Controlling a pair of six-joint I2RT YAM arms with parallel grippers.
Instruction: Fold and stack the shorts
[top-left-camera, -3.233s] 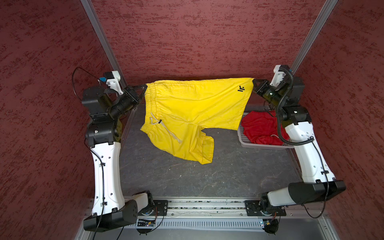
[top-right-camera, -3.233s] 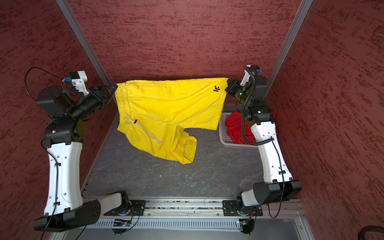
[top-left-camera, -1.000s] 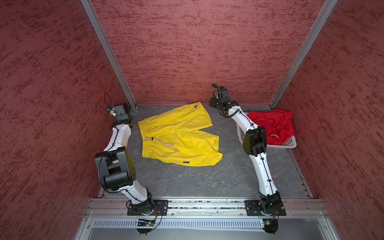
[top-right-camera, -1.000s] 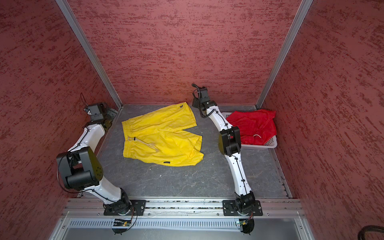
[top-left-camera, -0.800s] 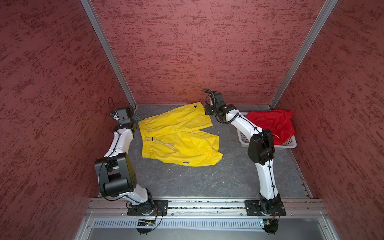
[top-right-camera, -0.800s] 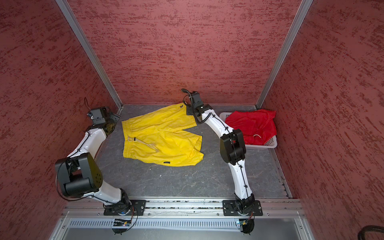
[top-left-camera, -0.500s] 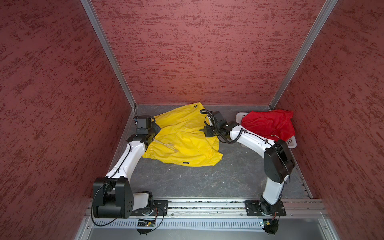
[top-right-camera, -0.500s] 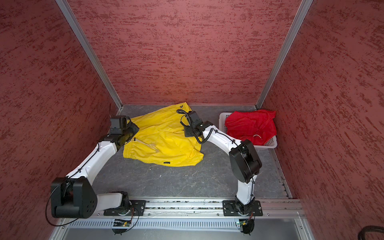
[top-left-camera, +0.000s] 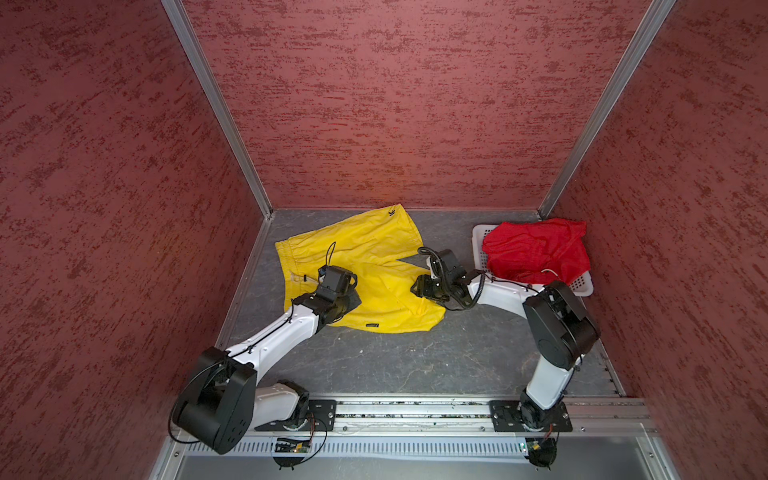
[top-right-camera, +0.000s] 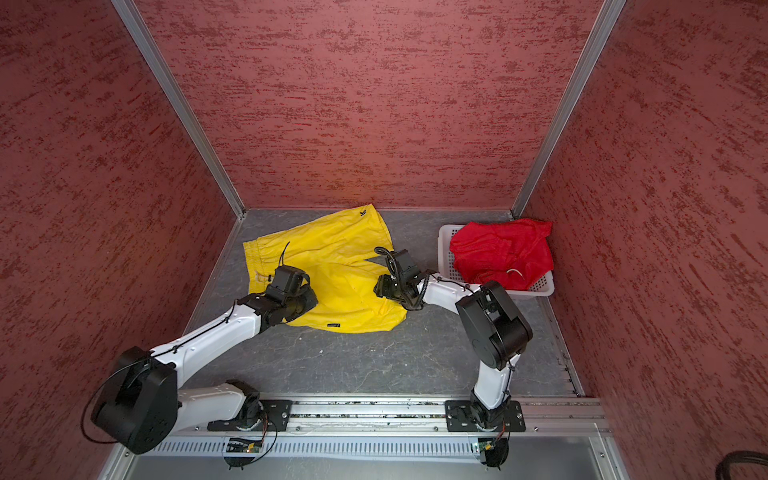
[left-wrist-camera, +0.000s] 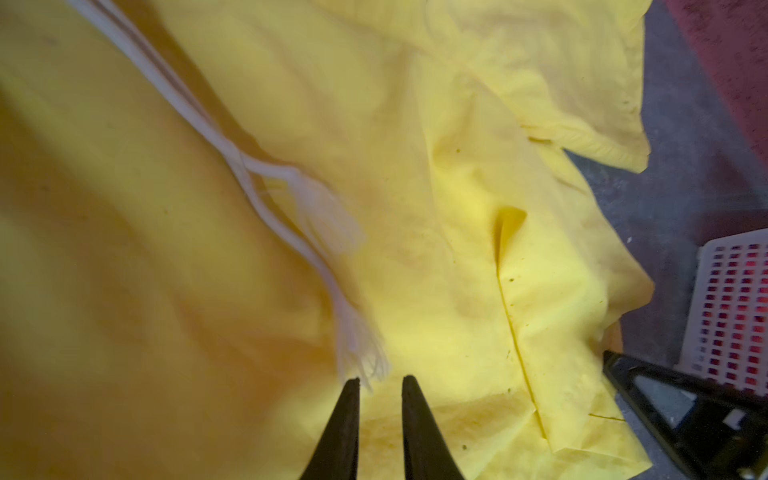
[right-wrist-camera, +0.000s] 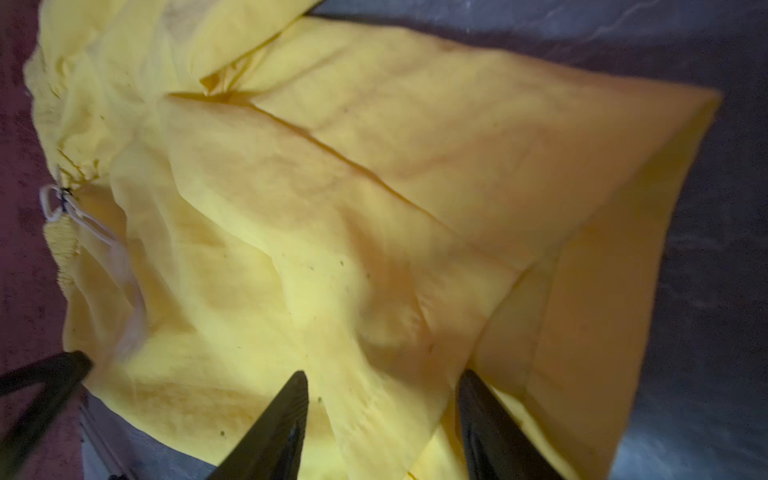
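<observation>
Both top views show the yellow shorts (top-left-camera: 374, 249) spread on the table (top-left-camera: 415, 361) beside the basket (top-left-camera: 478, 237), which holds the heaped red shorts (top-left-camera: 536, 249). The arms' wrists cover both grippers there. The right gripper (right-wrist-camera: 383, 374), on the basket side, hangs over yellow cloth with its jaws wide apart. The left gripper (left-wrist-camera: 379, 379), on the side away from the basket, sits by the drawstring (left-wrist-camera: 266, 208) with its jaws nearly together. Neither gripper pinches cloth.
</observation>
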